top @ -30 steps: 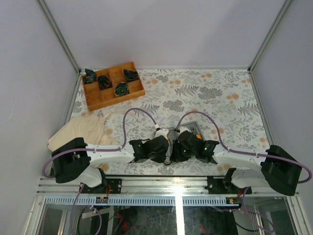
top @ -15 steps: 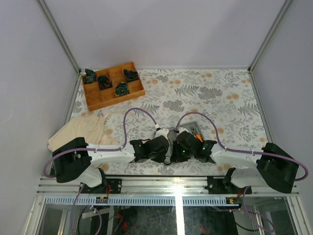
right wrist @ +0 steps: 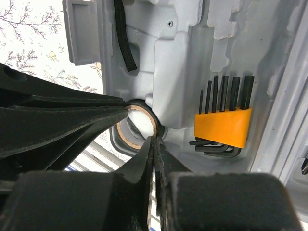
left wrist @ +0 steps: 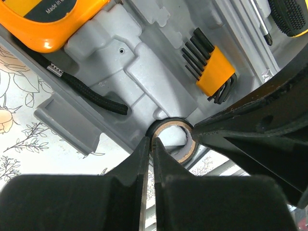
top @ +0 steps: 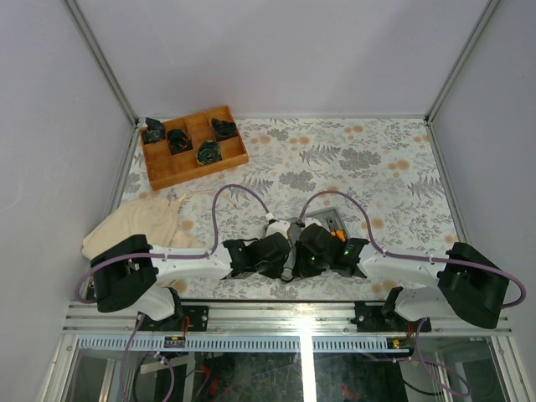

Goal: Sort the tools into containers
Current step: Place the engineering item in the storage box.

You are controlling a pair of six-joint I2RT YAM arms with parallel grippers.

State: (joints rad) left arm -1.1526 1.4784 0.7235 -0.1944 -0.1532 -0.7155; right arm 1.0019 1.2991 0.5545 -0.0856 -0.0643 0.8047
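The grey case (left wrist: 139,62) lies open under both wrists; it also shows in the right wrist view (right wrist: 192,29). A small black ring (left wrist: 174,126) with a brown inner face stands at the case's near edge. My left gripper (left wrist: 153,141) is shut at the ring's edge. My right gripper (right wrist: 155,139) is shut at the ring's edge on the other side. In the case lie an orange tape measure (left wrist: 48,19), an orange holder of hex keys (left wrist: 214,72) and a black-and-yellow screwdriver (left wrist: 288,17). In the top view the left gripper (top: 283,251) and the right gripper (top: 300,249) meet, hiding most of the case (top: 328,216).
A brown wooden divided tray (top: 180,170) with black parts stands at the back left. A beige cloth (top: 142,226) lies behind the left arm. A black cord (left wrist: 91,94) runs from the tape measure across the case. Metal rails line the table's near edge.
The right arm has shifted a little to the left, and its gripper has shut. The left arm has hardly moved.
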